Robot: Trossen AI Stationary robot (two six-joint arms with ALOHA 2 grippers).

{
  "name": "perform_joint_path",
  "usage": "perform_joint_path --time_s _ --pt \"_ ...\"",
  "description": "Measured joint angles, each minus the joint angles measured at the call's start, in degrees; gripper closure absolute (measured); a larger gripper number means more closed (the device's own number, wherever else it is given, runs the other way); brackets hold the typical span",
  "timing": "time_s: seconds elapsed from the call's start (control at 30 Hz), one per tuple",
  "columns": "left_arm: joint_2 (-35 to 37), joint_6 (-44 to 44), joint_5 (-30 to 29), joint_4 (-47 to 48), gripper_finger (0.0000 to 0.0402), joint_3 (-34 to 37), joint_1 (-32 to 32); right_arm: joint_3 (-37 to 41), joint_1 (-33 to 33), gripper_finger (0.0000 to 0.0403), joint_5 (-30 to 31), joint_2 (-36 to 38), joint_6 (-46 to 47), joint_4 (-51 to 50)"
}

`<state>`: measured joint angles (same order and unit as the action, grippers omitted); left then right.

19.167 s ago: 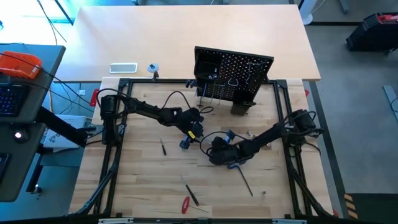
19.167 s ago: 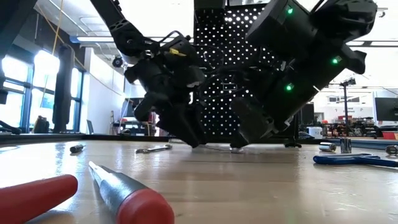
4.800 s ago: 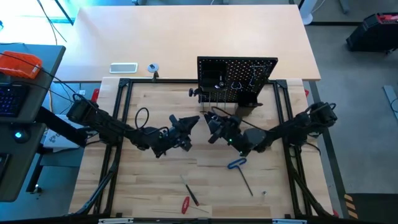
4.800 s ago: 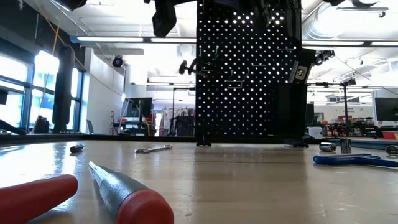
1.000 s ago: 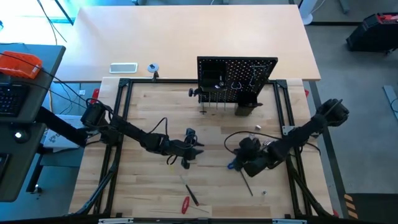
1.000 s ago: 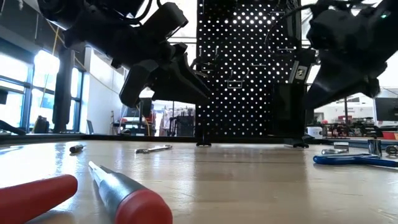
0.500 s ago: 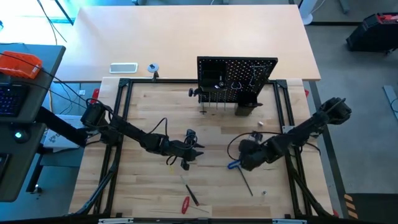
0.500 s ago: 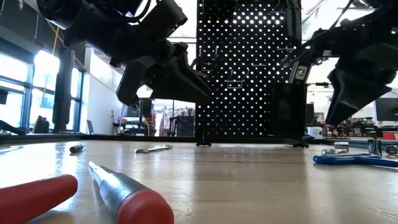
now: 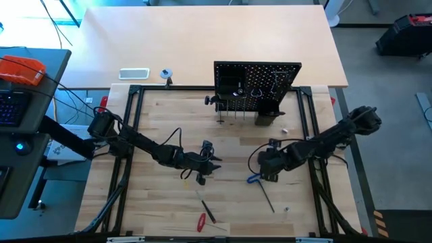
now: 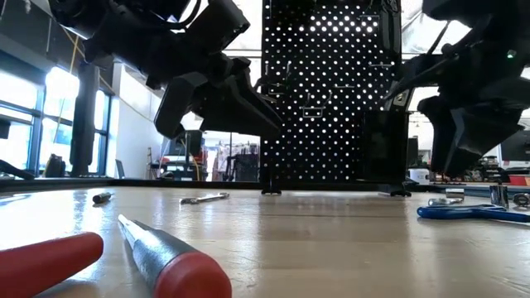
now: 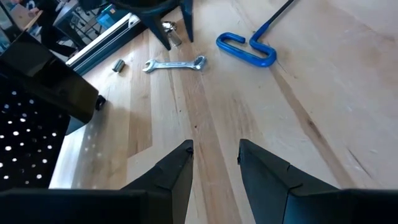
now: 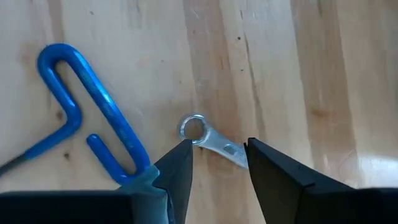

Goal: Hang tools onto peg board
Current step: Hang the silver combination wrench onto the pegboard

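Currently the right gripper (image 12: 216, 155), fingers apart and empty, straddles the small silver wrench (image 12: 211, 140) lying flat at centre frame, its long axis crossing the finger gap diagonally.

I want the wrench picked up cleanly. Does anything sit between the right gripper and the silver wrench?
Nothing visible does. The right gripper, fingers apart, hangs directly over the small silver wrench lying on the wooden table; the blue-handled hex key lies beside it, apart.

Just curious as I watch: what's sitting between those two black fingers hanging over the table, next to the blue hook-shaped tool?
In the right wrist view, the silver wrench lies on bare wood between the right gripper's open fingers, its ring end showing, the blue-handled hex key beside it.
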<state>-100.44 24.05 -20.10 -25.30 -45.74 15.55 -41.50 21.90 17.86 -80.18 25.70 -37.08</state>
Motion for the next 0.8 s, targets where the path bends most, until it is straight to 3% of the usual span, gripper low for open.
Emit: perform_joint_path --time_s 0.27,0.5,0.8 --pt "0.0 -0.2 0.1 0.0 0.028 0.0 0.0 0.0 -2.9 0.0276 -4.7 -5.9 -4.0 0.6" --pt "0.0 -1.0 0.4 0.2 0.028 0.0 0.0 -0.1 -2.9 0.0281 -3.9 -9.3 -5.3 4.7" --pt "0.0 -0.4 0.5 0.1 0.028 0.0 -0.4 0.0 -3.7 0.0281 -1.6 -9.6 -5.6 22.4"
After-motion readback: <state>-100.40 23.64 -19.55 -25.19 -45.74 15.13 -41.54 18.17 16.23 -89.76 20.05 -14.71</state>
